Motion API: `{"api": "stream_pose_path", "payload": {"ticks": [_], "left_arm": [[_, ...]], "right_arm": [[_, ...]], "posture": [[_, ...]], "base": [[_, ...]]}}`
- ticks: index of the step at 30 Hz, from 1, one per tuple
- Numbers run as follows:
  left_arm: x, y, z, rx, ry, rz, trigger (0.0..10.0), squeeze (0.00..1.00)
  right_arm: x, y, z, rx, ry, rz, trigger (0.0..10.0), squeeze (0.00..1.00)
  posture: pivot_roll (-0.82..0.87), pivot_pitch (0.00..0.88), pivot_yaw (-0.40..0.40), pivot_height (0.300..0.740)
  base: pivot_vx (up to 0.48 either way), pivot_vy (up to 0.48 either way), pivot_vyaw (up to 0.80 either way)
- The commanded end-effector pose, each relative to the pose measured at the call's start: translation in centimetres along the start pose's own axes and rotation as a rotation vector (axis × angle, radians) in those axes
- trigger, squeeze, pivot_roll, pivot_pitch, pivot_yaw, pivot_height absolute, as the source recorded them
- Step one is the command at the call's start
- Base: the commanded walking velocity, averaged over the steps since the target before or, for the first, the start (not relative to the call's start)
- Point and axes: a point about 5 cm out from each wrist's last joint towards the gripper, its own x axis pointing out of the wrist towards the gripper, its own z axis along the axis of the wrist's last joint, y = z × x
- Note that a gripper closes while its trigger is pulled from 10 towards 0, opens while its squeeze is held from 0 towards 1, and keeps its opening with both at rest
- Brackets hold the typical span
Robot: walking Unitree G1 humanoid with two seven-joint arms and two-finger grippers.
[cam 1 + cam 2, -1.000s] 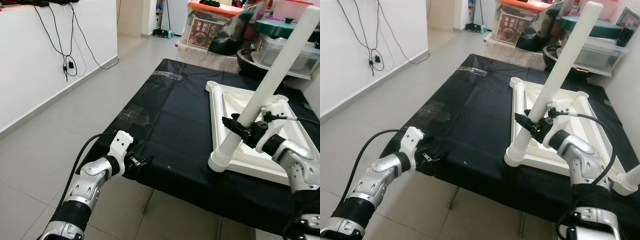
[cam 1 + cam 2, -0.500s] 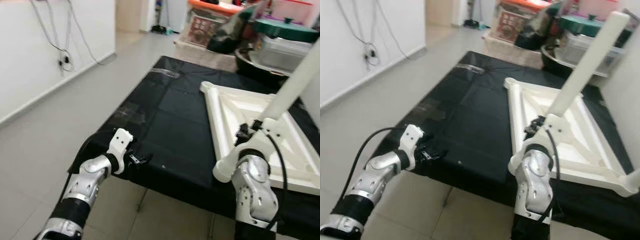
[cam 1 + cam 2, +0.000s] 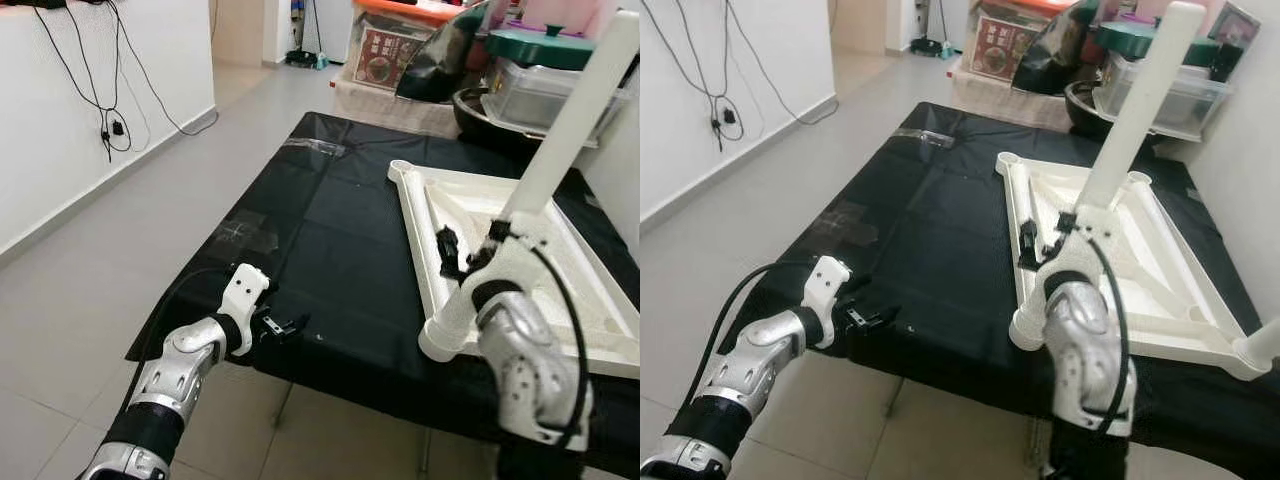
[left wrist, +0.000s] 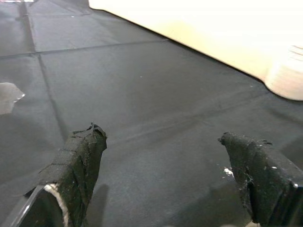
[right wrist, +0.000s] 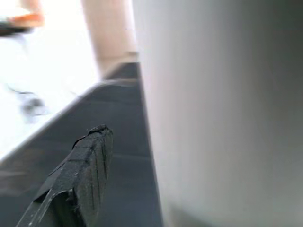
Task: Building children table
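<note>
Right wrist view: smooth white cylindrical leg (image 5: 218, 109).

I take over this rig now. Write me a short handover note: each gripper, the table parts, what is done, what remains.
Left gripper: open, idle at the near edge of the black cloth-covered work surface.
Right gripper: against the long white plastic table leg; grip unclear.
White plastic tabletop frame lies upside down on the cloth.
Done: the leg stands tilted in the frame's near-left corner socket.
Left: check its seating; far-left socket is empty.
</note>
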Motion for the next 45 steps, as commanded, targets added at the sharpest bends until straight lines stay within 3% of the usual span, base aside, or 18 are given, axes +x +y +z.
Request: {"api": "stream_pose_path", "payload": {"ticks": [1, 2, 3, 7, 9, 10, 12, 14, 17, 18, 25, 27, 29, 32, 39, 41, 42, 45], "left_arm": [[0.1, -0.3, -0.3, 0.005, 0.019, -0.014, 10.0, 0.00], [0.2, -0.3, -0.3, 0.008, 0.019, -0.017, 10.0, 0.00], [0.3, -0.3, -0.3, 0.009, 0.019, -0.019, 10.0, 0.00], [0.5, -0.4, -0.2, 0.009, 0.016, -0.025, 10.0, 0.00], [0.6, -0.4, -0.2, 0.011, 0.015, -0.027, 10.0, 0.00], [0.6, -0.4, -0.2, 0.013, 0.017, -0.028, 10.0, 0.00], [0.5, -0.3, -0.2, 0.014, 0.017, -0.028, 10.0, 0.00], [0.5, -0.3, -0.2, 0.016, 0.019, -0.025, 10.0, 0.00], [0.4, -0.3, -0.2, 0.016, 0.019, -0.024, 10.0, 0.00], [0.2, -0.3, -0.3, 0.015, 0.019, -0.021, 10.0, 0.00], [0.0, -0.3, -0.6, 0.013, 0.024, -0.020, 10.0, 0.00], [0.0, -0.3, -0.6, 0.013, 0.026, -0.021, 10.0, 0.00], [0.1, -0.3, -0.6, 0.013, 0.026, -0.023, 10.0, 0.00], [0.2, -0.4, -0.5, 0.015, 0.027, -0.029, 10.0, 0.00], [0.4, -0.3, -0.3, 0.017, 0.026, -0.032, 10.0, 0.00], [0.4, -0.4, -0.3, 0.017, 0.026, -0.034, 10.0, 0.00], [0.5, -0.4, -0.3, 0.019, 0.027, -0.037, 10.0, 0.00], [0.5, -0.4, -0.3, 0.021, 0.027, -0.040, 10.0, 0.00]], "right_arm": [[-0.2, 1.1, 0.1, 0.033, -0.003, 0.157, 10.0, 0.00], [-1.1, 0.7, 0.0, -0.002, -0.004, 0.399, 10.0, 0.00], [-1.4, 0.3, -0.5, 0.000, 0.027, 0.477, 10.0, 0.00], [-1.1, -0.5, -2.3, -0.008, 0.123, 0.582, 10.0, 0.00], [-0.7, -0.6, -3.7, -0.023, 0.198, 0.638, 8.8, 0.00], [-0.3, -0.5, -4.4, -0.034, 0.232, 0.653, 6.4, 0.00], [-0.1, -0.5, -4.8, -0.039, 0.254, 0.669, 6.4, 0.00], [0.8, -0.5, -5.1, -0.033, 0.261, 0.662, 0.5, 0.00], [1.3, -0.7, -5.2, -0.026, 0.252, 0.664, 0.5, 0.00], [2.5, -1.8, -5.1, 0.003, 0.210, 0.545, 0.0, 0.00], [3.2, -3.5, -5.2, -0.009, 0.165, 0.269, 0.0, 0.00], [2.9, -5.1, -6.0, -0.015, 0.177, -0.096, 0.0, 0.00], [1.7, -5.4, -6.6, -0.018, 0.181, -0.301, 0.0, 0.00], [-1.0, -2.9, -6.8, -0.019, 0.116, -0.535, 0.0, 0.00], [-1.2, 0.1, -5.7, -0.018, 0.036, -0.574, 0.0, 0.00], [-1.0, 0.5, -5.7, -0.010, 0.032, -0.557, 0.9, 0.00], [-0.6, 1.0, -5.8, 0.008, 0.048, -0.506, 10.0, 0.00], [-0.5, 1.7, -5.5, 0.034, 0.041, -0.475, 10.0, 0.00]], "posture": [[0.12, 0.000, -0.131, 0.740], [0.13, 0.000, -0.131, 0.740], [0.13, 0.000, -0.130, 0.740], [0.14, 0.000, -0.133, 0.740], [0.14, 0.000, -0.137, 0.740], [0.15, 0.000, -0.142, 0.740], [0.15, 0.000, -0.142, 0.740], [0.16, 0.000, -0.150, 0.740], [0.16, 0.000, -0.150, 0.740], [0.17, 0.000, -0.156, 0.740], [0.16, 0.000, -0.156, 0.740], [0.16, 0.000, -0.148, 0.740], [0.16, 0.000, -0.146, 0.740], [0.15, 0.000, -0.134, 0.740], [0.15, 0.000, -0.120, 0.740], [0.15, 0.000, -0.120, 0.740], [0.14, 0.000, -0.118, 0.740], [0.14, 0.000, -0.118, 0.740]], "base": [[0.000, 0.000, 0.00], [0.000, 0.000, 0.00], [0.000, 0.000, 0.00], [0.000, 0.000, 0.00], [0.000, 0.000, 0.00], [0.000, 0.000, 0.00], [0.000, 0.000, 0.00], [0.000, 0.000, 0.00], [0.000, 0.000, 0.00], [0.000, 0.000, 0.00], [0.000, 0.000, 0.00], [0.000, 0.000, 0.00], [0.000, 0.000, 0.00], [0.000, 0.000, 0.00], [0.000, 0.000, 0.00], [0.000, 0.000, 0.00], [0.000, 0.000, 0.00], [0.000, 0.000, 0.00]]}}
